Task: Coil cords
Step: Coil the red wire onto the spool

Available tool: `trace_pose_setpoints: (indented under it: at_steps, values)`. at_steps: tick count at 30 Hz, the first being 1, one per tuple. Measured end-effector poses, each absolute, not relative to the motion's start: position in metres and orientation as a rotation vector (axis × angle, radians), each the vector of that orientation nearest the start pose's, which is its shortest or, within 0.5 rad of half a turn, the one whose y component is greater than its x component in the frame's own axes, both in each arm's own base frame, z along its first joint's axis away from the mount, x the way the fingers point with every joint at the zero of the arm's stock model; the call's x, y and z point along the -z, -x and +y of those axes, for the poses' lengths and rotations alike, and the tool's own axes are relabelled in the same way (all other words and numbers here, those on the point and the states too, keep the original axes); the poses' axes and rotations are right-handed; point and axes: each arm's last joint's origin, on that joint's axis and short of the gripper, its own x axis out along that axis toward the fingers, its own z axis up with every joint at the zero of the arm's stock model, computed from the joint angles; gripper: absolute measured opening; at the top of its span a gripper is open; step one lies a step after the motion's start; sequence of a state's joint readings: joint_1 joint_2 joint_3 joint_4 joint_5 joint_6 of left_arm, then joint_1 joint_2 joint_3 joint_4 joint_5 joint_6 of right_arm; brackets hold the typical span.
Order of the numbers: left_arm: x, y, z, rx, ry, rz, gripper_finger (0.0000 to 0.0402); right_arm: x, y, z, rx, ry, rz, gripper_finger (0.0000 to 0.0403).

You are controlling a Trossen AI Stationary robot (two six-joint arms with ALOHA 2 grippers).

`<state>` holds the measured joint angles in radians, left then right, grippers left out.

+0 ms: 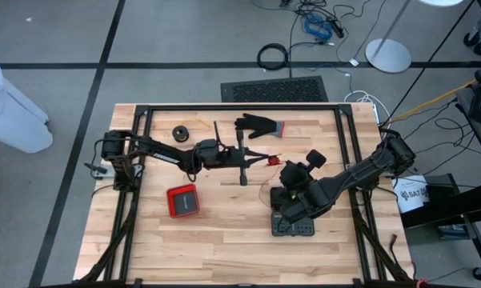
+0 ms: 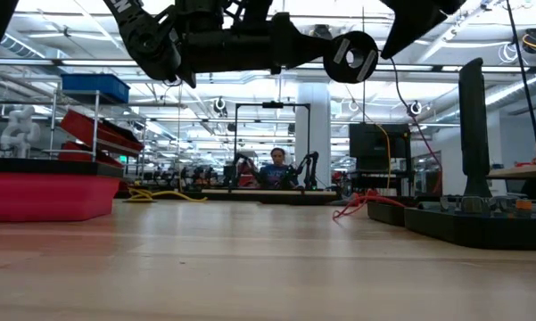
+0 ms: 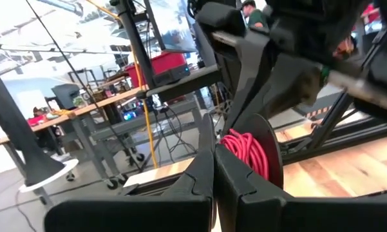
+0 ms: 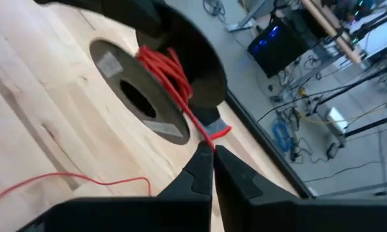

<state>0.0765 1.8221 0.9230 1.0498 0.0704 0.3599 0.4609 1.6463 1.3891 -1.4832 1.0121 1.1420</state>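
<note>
1. A small round black bundle (image 1: 180,132) lies on the counter (image 1: 224,240) near the back left, just beside the left arm and apart from everything else.
2. A red square box (image 1: 182,200) sits on the counter in front of the left arm.
3. The left end effector (image 1: 266,159) reaches toward the counter's middle. In the left wrist view its fingers (image 3: 199,180) are pressed together, clamped on the rim of a black spool wound with reddish-orange cord (image 3: 248,154).
4. A black glove with a red cuff (image 1: 260,126) lies at the back middle of the counter, behind the left end effector.
5. In the high view the spool (image 1: 274,161) shows as a small red spot between the two end effectors, held above the counter.
6. The right end effector (image 1: 286,170) comes in from the right, just beside the spool. In the right wrist view its fingers (image 4: 203,171) are together, pinching the cord (image 4: 199,122) where it leaves the spool (image 4: 132,96); a loose tail (image 4: 71,179) lies on the wood.
7. A black perforated tray (image 1: 293,227) sits under the right arm, toward the front.
</note>
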Motion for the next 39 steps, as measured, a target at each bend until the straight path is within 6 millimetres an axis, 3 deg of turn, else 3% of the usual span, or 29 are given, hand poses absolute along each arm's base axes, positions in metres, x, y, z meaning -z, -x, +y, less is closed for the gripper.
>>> trace_pose_setpoints:
  at_steps: [9,15,24,33,39]
  values:
    - [-0.223,-0.379,0.026,0.019,-0.317,-0.199,0.0000,-0.238,-0.253,0.110,0.951,0.230,0.755,0.0013]
    - [-0.224,-0.379,0.026,0.046,-0.290,-0.210,0.0000,-0.210,-0.237,0.114,0.967,0.184,0.712,0.0022]
    - [-0.225,-0.378,0.026,0.050,-0.270,-0.225,0.0000,-0.179,-0.224,0.119,0.955,0.114,0.568,0.0023]
    - [-0.225,-0.378,0.026,0.057,-0.267,-0.226,0.0000,-0.169,-0.235,0.127,0.868,0.109,0.527,0.0023]
    - [-0.225,-0.378,0.026,0.058,-0.268,-0.223,0.0000,-0.169,-0.229,0.135,0.839,0.093,0.532,0.0034]
